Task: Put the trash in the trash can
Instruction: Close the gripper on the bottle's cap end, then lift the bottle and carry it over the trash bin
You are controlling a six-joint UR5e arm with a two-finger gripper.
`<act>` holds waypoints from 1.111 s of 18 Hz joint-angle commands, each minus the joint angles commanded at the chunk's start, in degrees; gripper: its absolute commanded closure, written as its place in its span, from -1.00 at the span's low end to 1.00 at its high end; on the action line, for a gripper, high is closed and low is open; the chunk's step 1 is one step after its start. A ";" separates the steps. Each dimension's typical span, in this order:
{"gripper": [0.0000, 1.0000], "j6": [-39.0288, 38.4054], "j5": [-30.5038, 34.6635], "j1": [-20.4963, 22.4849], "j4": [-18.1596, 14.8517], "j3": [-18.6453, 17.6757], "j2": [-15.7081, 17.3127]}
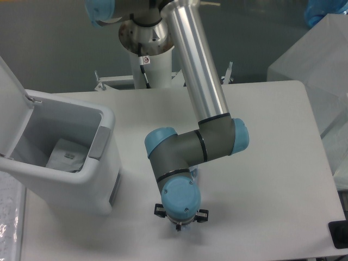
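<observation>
The trash can [103,179] is a boxy white bin at the table's left, with its flip lid [11,103] standing open and a grey latch panel [98,142] on the rim. Inside it lies a pale crumpled wrapper [66,156]. The crushed bottle shows only in faint clear bits under and beside the blue wrist cap. My arm bends down over the table's front middle. The blue wrist cap [181,198] covers my gripper [178,225], and only small black parts stick out beside it. I cannot tell how the fingers stand or whether they hold anything. The gripper is right of the bin, about a hand's width from its wall.
The robot base [147,38] stands at the back edge of the white table [272,163]. Translucent white boxes [315,60] rise at the right, beyond the table's edge. A black object [339,235] sits at the front right corner.
</observation>
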 joint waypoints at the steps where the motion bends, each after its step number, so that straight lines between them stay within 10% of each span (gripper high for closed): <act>1: 0.41 0.09 -0.52 0.17 0.00 0.00 0.62; 7: 0.41 1.58 -11.58 2.72 1.40 0.70 7.90; 17: 0.42 0.71 -31.18 4.48 19.05 0.61 15.82; 20: 0.41 0.79 -35.49 4.48 19.95 1.14 17.75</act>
